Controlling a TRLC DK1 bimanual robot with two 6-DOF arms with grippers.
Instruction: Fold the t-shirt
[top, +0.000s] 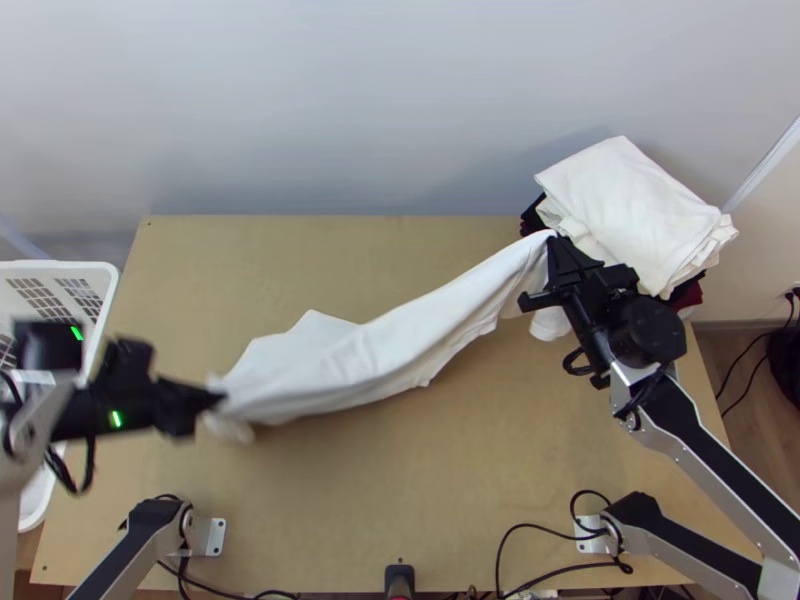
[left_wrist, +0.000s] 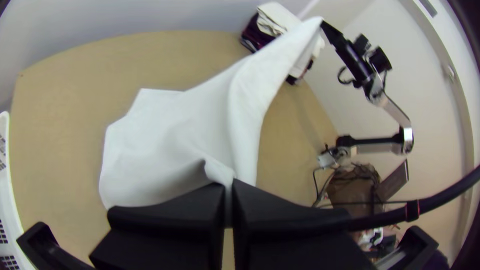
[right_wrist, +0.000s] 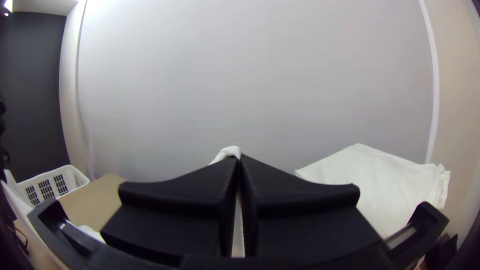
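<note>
One white fabric t-shirt (top: 370, 350) is spanning the space between two pairs of closed jaws; the left gripper (top: 220, 397) is pinching a gathered end; the right gripper (top: 552, 242) is clamping the opposite end; loose folds are slanting between them; folded white and dark cloths (top: 630, 210) are lying stacked just beside the right jaws; a white plastic basket (top: 80, 266) is standing left of the left jaws.

This looks like a robotics lab, with 2 robot arms (top: 716, 468) on metal brackets (top: 215, 537) at a wooden table (top: 400, 490).
</note>
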